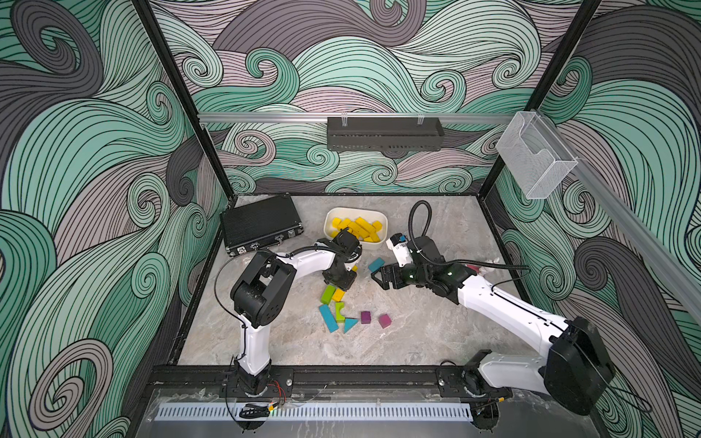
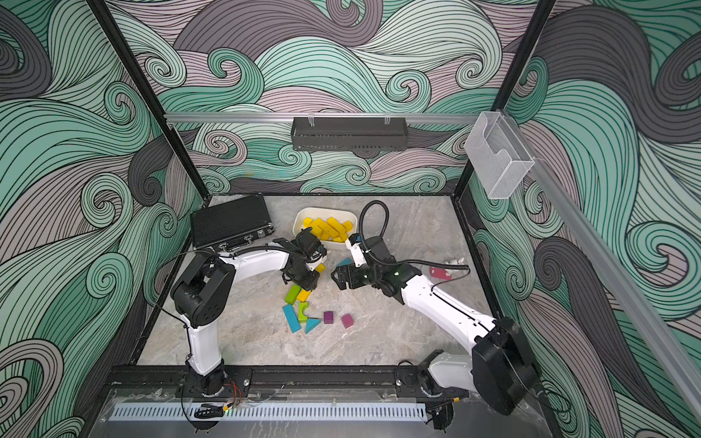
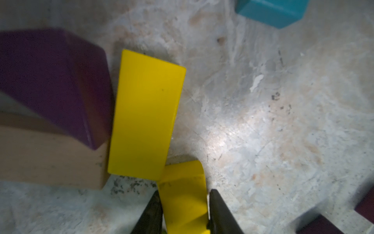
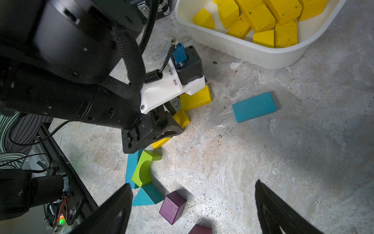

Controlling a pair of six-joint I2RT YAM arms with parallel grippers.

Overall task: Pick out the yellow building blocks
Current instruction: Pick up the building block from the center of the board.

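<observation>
Straddling a small yellow block (image 3: 182,180) with part-open jaws at mid-table, the left gripper (image 3: 183,195) is about to close on it with its long axis apparently in line with the fingers. The block's free end touches a flat yellow bar (image 3: 145,115) lying alongside a purple block (image 3: 54,81). The white tub (image 4: 253,52), far centre, contains a heap of yellow blocks (image 1: 356,227). The right gripper (image 1: 376,279) hovers just to the right, jaws wide apart and empty.
</observation>
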